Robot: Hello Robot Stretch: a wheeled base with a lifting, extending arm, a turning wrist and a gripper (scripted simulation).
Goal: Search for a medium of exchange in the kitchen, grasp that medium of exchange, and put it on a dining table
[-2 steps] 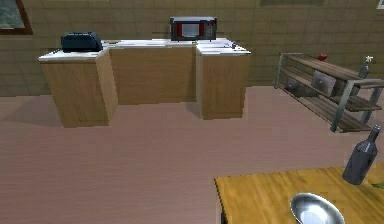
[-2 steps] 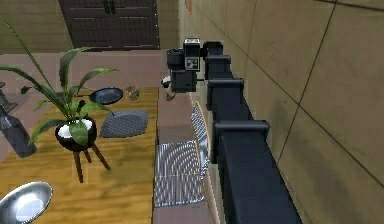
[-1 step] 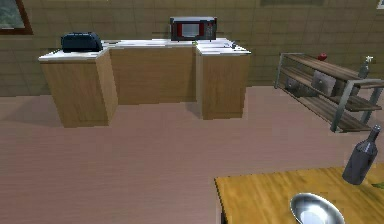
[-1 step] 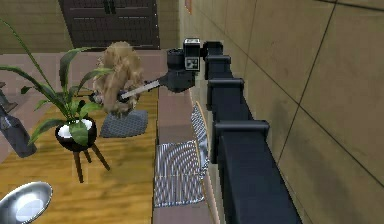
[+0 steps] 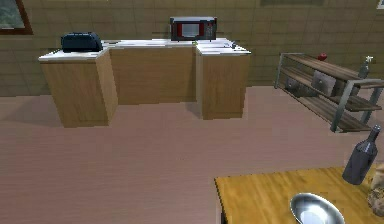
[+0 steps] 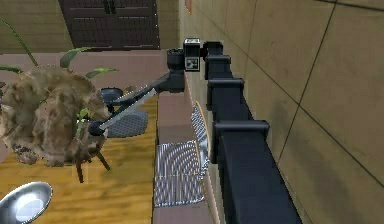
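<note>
**Hidden or unclear.** The jaws [image 6: 105, 112] end against a shaggy brown plant [image 6: 45, 115] and a flat grey thing [image 6: 128, 124]. Their far end is therefore hard to separate from what lies behind it. Whether they grasp anything cannot be told, nor can the medium of exchange be placed. A metal bowl [image 6: 22, 202], below and left of the jaws, is cut off by the picture's edge.

**Arm pose.** The arm [image 6: 235, 150] runs as a dark stepped bar beside the wall [image 6: 320, 90] up to two white marked squares [image 6: 195, 47]. From there the jaws' body slants down and left, its thin fingers [image 6: 135, 102] seen against the wooden worktop [image 6: 125, 185].

**Surroundings.** A striped chair [image 6: 182, 170] stands between arm and worktop, right of the jaws. A dark door [image 6: 110, 20] lies beyond them. In the forward view a dark bottle [image 5: 362, 155] stands on the same wooden worktop. The kitchen worktop [image 5: 150, 70], bearing a microwave [image 5: 192, 28], lies well apart from the jaws.
</note>
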